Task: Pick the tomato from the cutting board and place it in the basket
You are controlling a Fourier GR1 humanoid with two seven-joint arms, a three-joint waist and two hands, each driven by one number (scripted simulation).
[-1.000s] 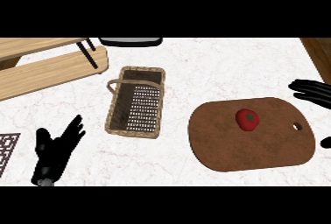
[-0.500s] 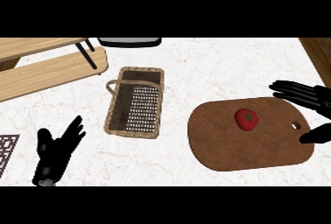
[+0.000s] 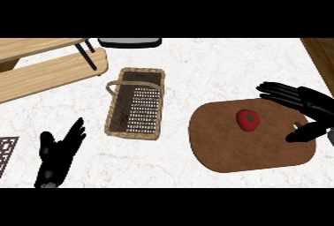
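The right hand hangs open, empty, the round red tomato just left of it on the brown cutting board. The left hand rests open.

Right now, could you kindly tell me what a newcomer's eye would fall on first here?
The small red tomato sits on the rounded brown wooden cutting board at the right, with the black right hand open just beside it. Left of the board lies the rectangular woven wicker basket, and the black left hand rests open at the lower left.
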